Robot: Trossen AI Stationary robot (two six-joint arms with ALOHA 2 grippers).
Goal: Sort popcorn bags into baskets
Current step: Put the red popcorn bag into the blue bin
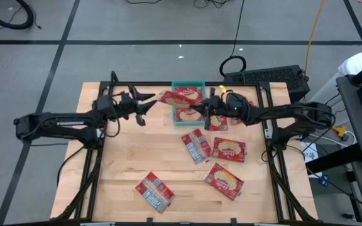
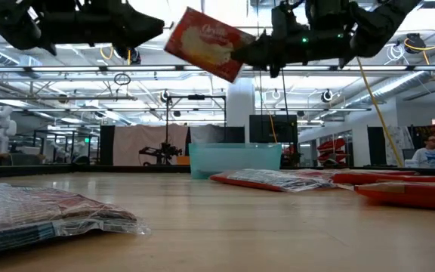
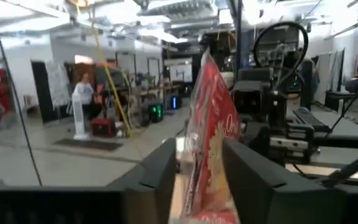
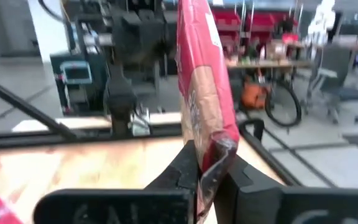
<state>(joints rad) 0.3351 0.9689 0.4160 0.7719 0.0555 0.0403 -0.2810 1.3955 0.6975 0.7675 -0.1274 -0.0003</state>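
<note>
Hanging in the air above the table's far edge, a popcorn bag (image 2: 206, 43) is pinched tight in the right gripper (image 4: 207, 168). The left gripper (image 3: 197, 180) sits just short of its other end with fingers apart. Below, the teal basket (image 1: 188, 85) holds two bags, and six more (image 1: 198, 146) lie across the table (image 1: 124, 157).

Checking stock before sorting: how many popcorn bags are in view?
9 popcorn bags: one held in the right tool above the tray, two lying in the tray, two beside it, four on the open table. Others may be hidden underneath.
</note>
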